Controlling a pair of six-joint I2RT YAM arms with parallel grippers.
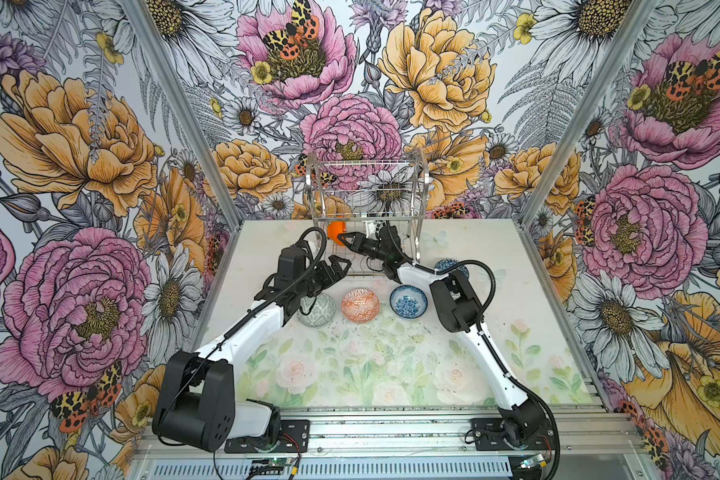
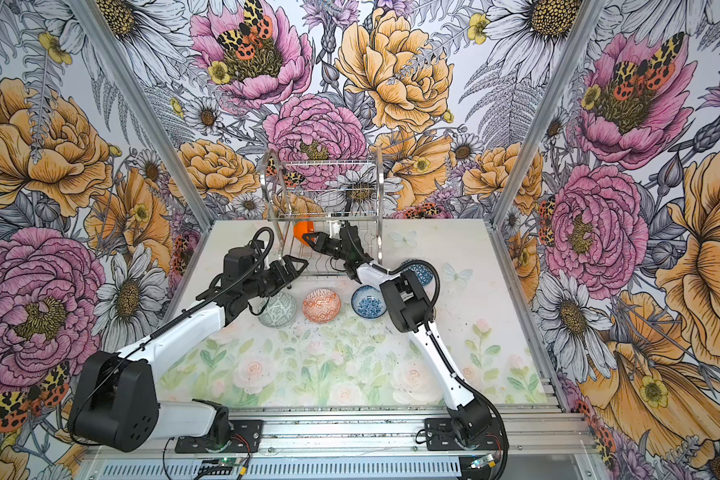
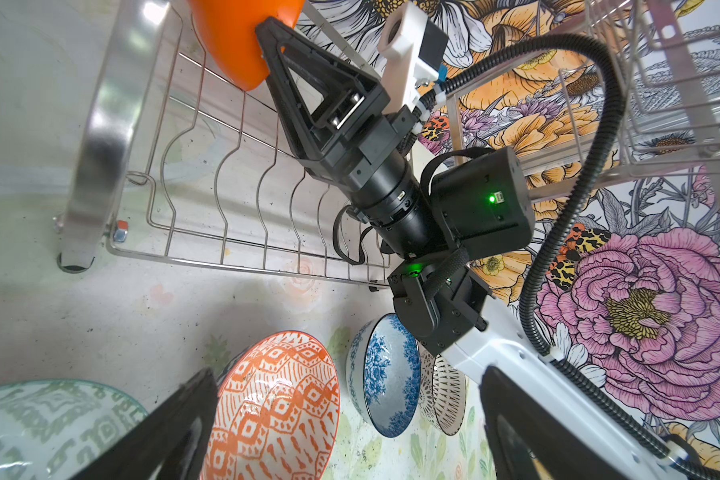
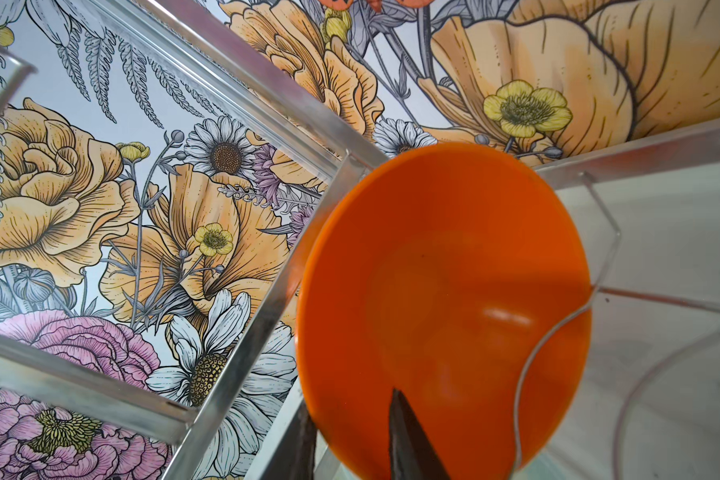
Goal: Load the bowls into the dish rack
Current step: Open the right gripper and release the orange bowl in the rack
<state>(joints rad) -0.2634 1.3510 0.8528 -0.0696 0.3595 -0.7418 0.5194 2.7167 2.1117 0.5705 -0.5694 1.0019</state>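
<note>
1. Orange bowl (image 1: 332,229) stands on edge in the dish rack (image 3: 100,137), lower tier.
2. Right hand (image 1: 341,237) straddles its rim, jaws narrowly parted; grip unclear.
3. Left hand (image 1: 341,268), wide open and empty, hovers before the rack, nearest the grey-green bowl (image 1: 319,309).

The dish rack (image 3: 100,137) is presenting polished metal: mirror-bright flat bands and thin shiny wire. The orange bowl (image 4: 441,291) is showing a smooth, glossy surface that is catching a highlight. The orange-white bowl (image 3: 275,411), the blue-white bowl (image 3: 385,374) and the grey-green bowl (image 3: 38,428) are showing glossy, glazed, ceramic-looking surfaces. The fingers (image 3: 308,91) of the right hand (image 4: 350,409) are appearing as matt black plastic. The right arm's shell (image 3: 516,361) is showing glossy white plastic, and its cable conduit (image 3: 612,95) ribbed black plastic. The desk (image 1: 391,374) is looking matt, printed and speckled.
</note>
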